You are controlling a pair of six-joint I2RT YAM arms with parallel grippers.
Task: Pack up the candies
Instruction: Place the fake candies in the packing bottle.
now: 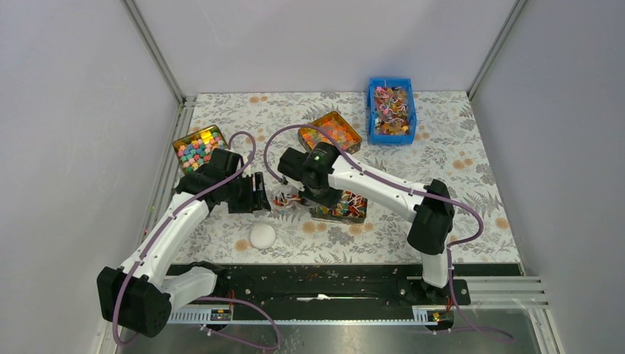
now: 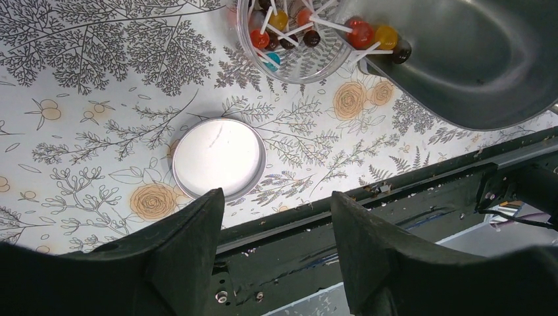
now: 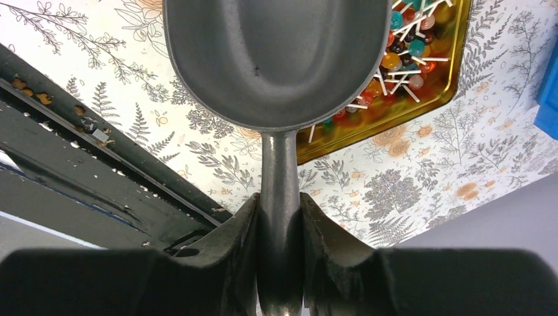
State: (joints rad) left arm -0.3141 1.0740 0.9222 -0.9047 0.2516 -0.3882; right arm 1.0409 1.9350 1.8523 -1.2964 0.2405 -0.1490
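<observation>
The candies [image 3: 408, 59] are tiny red, orange, blue and dark sweets with thin white ends, piled in a gold tray [image 3: 395, 112] near the table's middle [image 1: 340, 208]. Some lie in a clear round container [image 2: 289, 39], which also shows in the top view [image 1: 284, 199]. My right gripper [image 3: 279, 204] is shut on the handle of a grey metal scoop [image 3: 276, 59]. Its bowl holds a few candies and hangs over the tray's edge. In the left wrist view the scoop [image 2: 474, 59] has a few candies [image 2: 368, 36] at its lip beside the container. My left gripper [image 2: 276, 197] is open and empty, left of the container.
A white round lid [image 2: 219, 157] lies flat near the front [image 1: 262, 236]. A tin of pink-blue-yellow cubes [image 1: 199, 146] sits at the left. A tin of orange pieces [image 1: 339, 131] and a blue bin of sweets [image 1: 391, 110] sit at the back. A black rail [image 1: 317, 284] borders the near edge.
</observation>
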